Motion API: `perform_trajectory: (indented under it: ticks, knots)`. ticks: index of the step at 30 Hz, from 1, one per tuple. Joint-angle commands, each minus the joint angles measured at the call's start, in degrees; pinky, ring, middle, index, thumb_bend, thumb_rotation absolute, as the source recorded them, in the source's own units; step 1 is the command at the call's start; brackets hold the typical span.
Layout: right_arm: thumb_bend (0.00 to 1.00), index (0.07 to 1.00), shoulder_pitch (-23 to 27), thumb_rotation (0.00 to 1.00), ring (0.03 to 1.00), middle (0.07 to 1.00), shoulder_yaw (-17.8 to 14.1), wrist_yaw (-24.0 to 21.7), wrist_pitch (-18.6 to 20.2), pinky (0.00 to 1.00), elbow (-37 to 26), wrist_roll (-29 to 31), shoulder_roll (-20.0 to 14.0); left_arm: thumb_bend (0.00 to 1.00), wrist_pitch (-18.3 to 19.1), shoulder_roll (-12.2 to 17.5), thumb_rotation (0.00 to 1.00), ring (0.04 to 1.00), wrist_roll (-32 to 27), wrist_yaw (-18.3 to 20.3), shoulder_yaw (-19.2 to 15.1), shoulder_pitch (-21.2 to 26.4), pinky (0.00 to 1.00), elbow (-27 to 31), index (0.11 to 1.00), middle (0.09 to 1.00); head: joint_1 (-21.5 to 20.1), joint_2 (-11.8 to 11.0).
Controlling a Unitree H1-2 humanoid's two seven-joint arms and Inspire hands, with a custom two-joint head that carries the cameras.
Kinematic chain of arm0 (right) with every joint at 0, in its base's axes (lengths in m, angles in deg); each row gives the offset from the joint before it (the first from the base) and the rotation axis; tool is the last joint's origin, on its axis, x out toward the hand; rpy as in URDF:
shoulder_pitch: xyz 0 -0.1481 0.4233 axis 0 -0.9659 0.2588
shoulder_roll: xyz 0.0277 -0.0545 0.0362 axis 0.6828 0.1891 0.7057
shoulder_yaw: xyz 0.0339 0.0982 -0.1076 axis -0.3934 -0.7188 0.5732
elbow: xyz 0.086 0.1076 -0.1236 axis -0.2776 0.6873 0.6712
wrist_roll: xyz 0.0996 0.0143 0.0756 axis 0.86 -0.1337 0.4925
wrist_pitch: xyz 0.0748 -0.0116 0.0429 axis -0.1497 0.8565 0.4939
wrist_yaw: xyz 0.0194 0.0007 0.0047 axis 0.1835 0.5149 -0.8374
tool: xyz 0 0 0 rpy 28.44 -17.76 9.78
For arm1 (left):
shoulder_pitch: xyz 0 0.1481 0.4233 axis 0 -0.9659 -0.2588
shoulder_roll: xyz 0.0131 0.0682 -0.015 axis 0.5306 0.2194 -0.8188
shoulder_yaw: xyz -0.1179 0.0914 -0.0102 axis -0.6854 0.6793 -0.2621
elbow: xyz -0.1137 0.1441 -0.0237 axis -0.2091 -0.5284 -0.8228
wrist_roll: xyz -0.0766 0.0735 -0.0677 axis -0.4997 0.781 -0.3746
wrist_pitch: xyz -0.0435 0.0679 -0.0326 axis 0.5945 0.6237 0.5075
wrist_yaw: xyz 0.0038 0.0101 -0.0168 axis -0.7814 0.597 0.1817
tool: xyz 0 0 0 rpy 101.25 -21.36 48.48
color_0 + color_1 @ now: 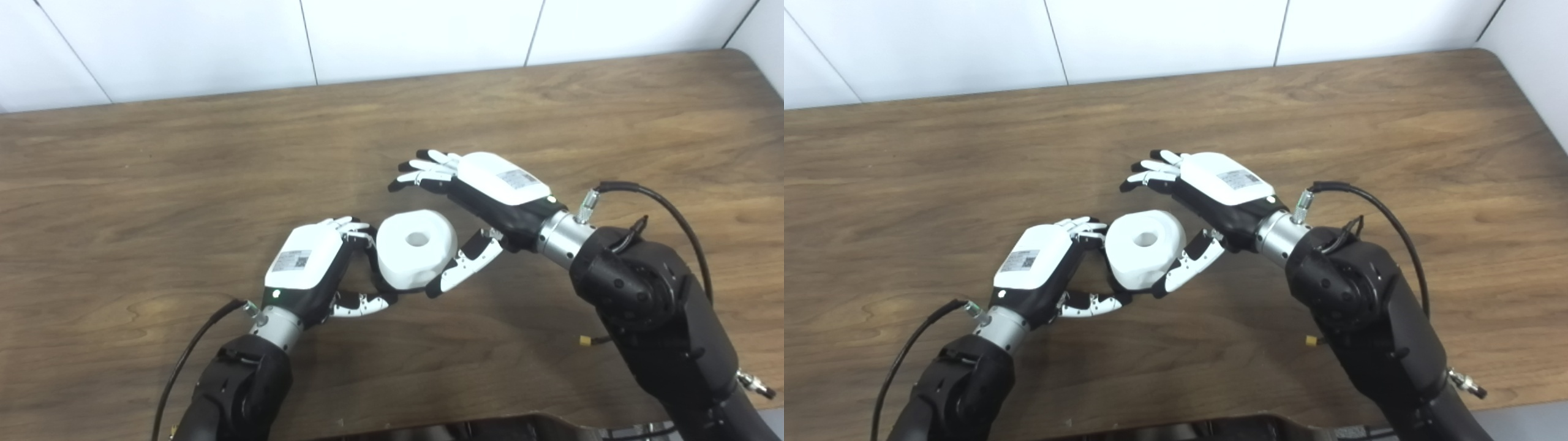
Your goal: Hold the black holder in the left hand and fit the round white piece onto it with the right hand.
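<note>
Left eye view: left hand (306,263) fingers hold black holder under white piece (416,248); holder mostly hidden. Right hand (490,190) fingers spread, thumb beside piece.

The left hand (309,269) is curled with its fingers closed, back turned up. The right hand (484,196) is open, fingers spread, thumb pointing down-left. Both arms come from the near edge.

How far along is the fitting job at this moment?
Looks done: the round white piece sits in front of the left hand, whose fingers curl beside it. In hand: the right hand is open, thumb beside the piece. The black holder is mostly hidden, so whether anything remains cannot be told.
</note>
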Motion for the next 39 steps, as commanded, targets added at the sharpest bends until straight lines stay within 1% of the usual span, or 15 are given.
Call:
perform_trajectory:
  ticks: [1, 5, 10, 15, 18, 20, 29, 34, 37, 39]
  knots:
    - [1.0, 0.859, 1.02, 0.36, 1.0, 0.941, -0.83, 0.51, 0.09, 1.0, -2.03, -0.25, 0.14, 0.51, 0.15, 0.36, 0.06, 0.885, -0.07, 2.78, 0.92, -1.0, 0.88, -0.61, 0.489, 0.804, -0.01, 0.03]
    - [1.0, 0.86, 0.85, 0.36, 1.0, 0.937, -0.94, 0.87, -0.25, 1.0, -1.74, -0.31, 0.09, 0.51, -0.38, 0.45, 0.06, 0.882, -0.09, 2.1, 0.91, -0.97, 0.87, -1.12, 0.489, 0.801, -0.18, -0.27]
    - [1.0, 0.876, 1.09, 0.37, 1.0, 0.948, -1.21, 0.3, 0.12, 1.0, -2.14, -0.17, -0.16, 0.51, -0.02, 0.36, 0.06, 0.885, -0.08, 2.58, 0.86, -0.93, 0.88, -1.01, 0.49, 0.805, -0.1, -0.4]
    - [1.0, 0.92, 2.0, 0.44, 1.0, 0.971, -2.36, -1.88, 2.47, 1.0, -4.37, 0.88, -0.43, 0.51, -0.11, 0.46, 0.06, 0.887, -0.23, 2.38, 0.77, -0.95, 0.88, -1.21, 0.49, 0.806, 0.0, -0.66]
    - [1.0, 0.948, 2.99, 0.49, 1.0, 0.986, -2.95, -3.31, 3.1, 1.0, -5.65, 0.7, -1.02, 0.51, -0.21, 0.5, 0.06, 0.888, -0.38, 2.17, 0.64, -0.98, 0.88, -1.36, 0.49, 0.805, 0.07, -0.77]
    - [1.0, 0.963, 3.6, 0.51, 1.0, 0.992, -3.35, -4.16, 3.61, 1.0, -6.31, 0.76, -1.35, 0.51, -0.14, 0.52, 0.06, 0.888, -0.52, 2.24, 0.54, -1.01, 0.88, -1.27, 0.49, 0.805, 0.05, -0.84]
    - [1.0, 0.977, 4.24, 0.54, 1.0, 0.989, -4.56, -5.73, 5.61, 1.0, -7.84, 1.08, -2.63, 0.51, 0.35, 0.63, 0.06, 0.879, -0.15, 2.78, 0.5, -0.98, 0.88, -1.24, 0.495, 0.801, 0.22, -1.01]
    - [1.0, 0.987, 4.19, 0.52, 1.0, 0.993, -4.89, -5.83, 6.57, 1.0, -7.96, 1.74, -2.67, 0.51, -0.34, 0.89, 0.07, 0.865, 0.42, 2.37, 0.75, -0.85, 0.86, -1.59, 0.497, 0.792, 0.21, -1.02]
    - [1.0, 0.992, 4.68, 0.51, 1.0, 0.991, -4.49, -5.61, 6.15, 1.0, -7.18, 1.58, -2.56, 0.52, -0.18, 0.9, 0.08, 0.861, 0.53, 2.83, 0.85, -0.75, 0.86, -1.63, 0.498, 0.791, 0.51, -1.23]
    - [1.0, 0.994, 5.08, 0.53, 1.0, 0.99, -4.12, -5.27, 5.41, 1.0, -6.4, 1.37, -2.55, 0.52, 0.35, 0.87, 0.08, 0.861, 0.99, 3.73, 1.05, -0.62, 0.86, -1.39, 0.499, 0.794, 0.57, -1.34]
